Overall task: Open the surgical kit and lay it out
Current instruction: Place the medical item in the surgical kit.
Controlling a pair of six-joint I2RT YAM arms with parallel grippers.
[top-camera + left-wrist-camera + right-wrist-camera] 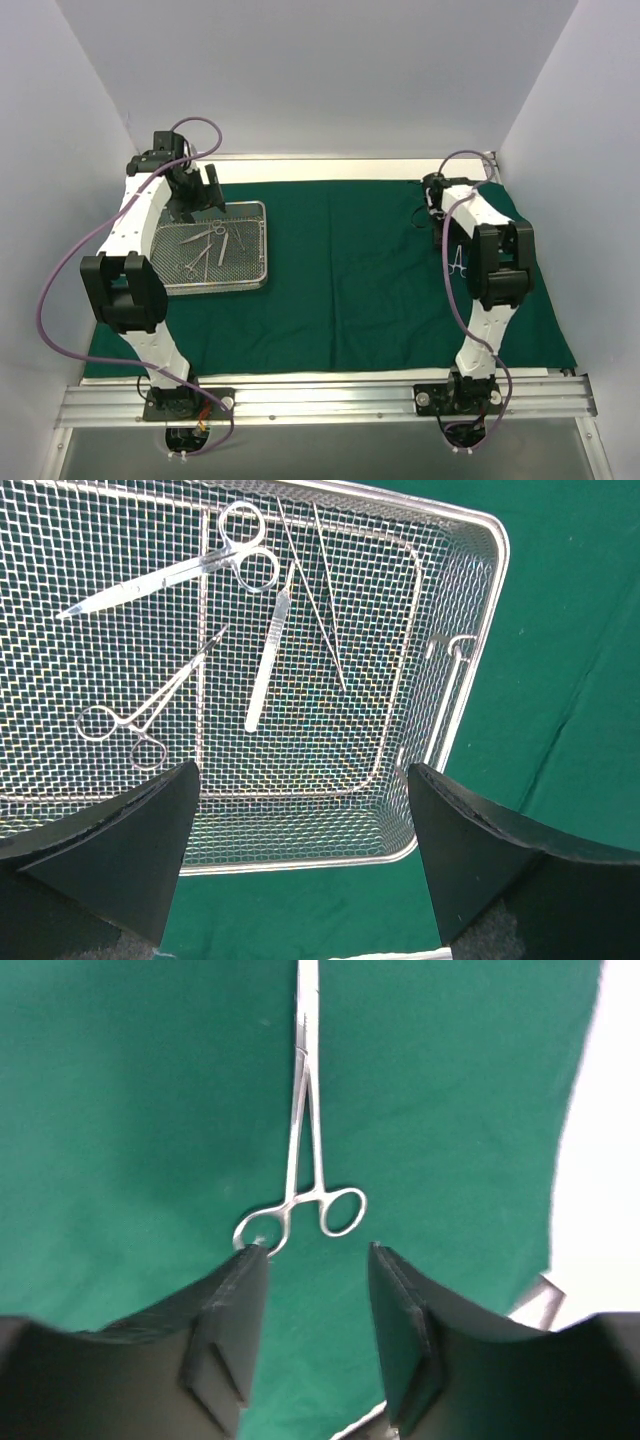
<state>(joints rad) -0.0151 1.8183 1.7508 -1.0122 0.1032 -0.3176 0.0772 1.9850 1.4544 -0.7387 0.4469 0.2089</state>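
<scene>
The dark green cloth [350, 290] lies spread flat over the table. On its left part stands the silver wire-mesh tray [266, 250]. Several steel instruments lie in it: scissors [190, 568], a slim flat handle [268, 660], tweezers [320, 590] and a ring-handled clamp [150, 705]. My left gripper [302, 770] hovers open over the tray's [480, 630] far edge, holding nothing. Another ring-handled clamp [303, 1140] lies on the cloth [130, 1110] at the right. My right gripper [318, 1250] is open just behind its rings, with one fingertip [250, 1260] overlapping a ring and only cloth between the fingers.
White walls close in the back and both sides. The cloth's right edge gives way to white table [610, 1160] near the right gripper [435, 212]. An aluminium rail [320, 400] carrying both arm bases runs along the near edge.
</scene>
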